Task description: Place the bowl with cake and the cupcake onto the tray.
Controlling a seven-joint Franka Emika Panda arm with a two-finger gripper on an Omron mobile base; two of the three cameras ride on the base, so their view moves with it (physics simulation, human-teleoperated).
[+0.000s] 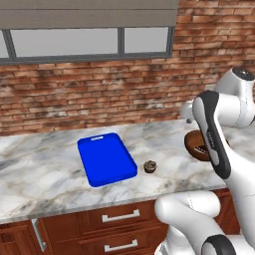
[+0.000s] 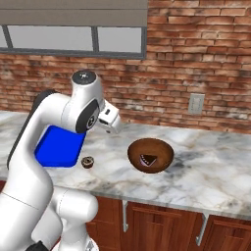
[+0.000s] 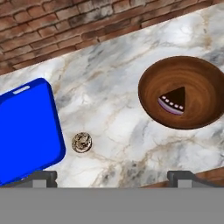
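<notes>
Fingers (image 3: pixel 112 177) are spread wide apart and hold nothing; I see their two dark tips at the bottom of the hand view, high above the bench (image 3: pixel 118 113). So I think no part of the job is done yet.

I see the tray (image 1: pixel 106 159) lying flat and bare, about midway between the front edge and the brick wall. The cupcake (image 1: pixel 150 167) sits on the marble just beside the tray's near corner, not touching it, close to the front edge. The bowl with cake (image 2: pixel 150 155) rests well apart from the tray, on the far side of the cupcake, farther from the front edge. The cake wedge lies inside it.

Both things are left to move. I judge the cupcake has the short trip and the bowl has the long one.

I see lots of open marble between the bowl and the tray, so there is room to carry things across. I must watch the front edge, because a push could knock the cupcake or bowl off. The tray has a raised rim, so I must lift things over it.
</notes>
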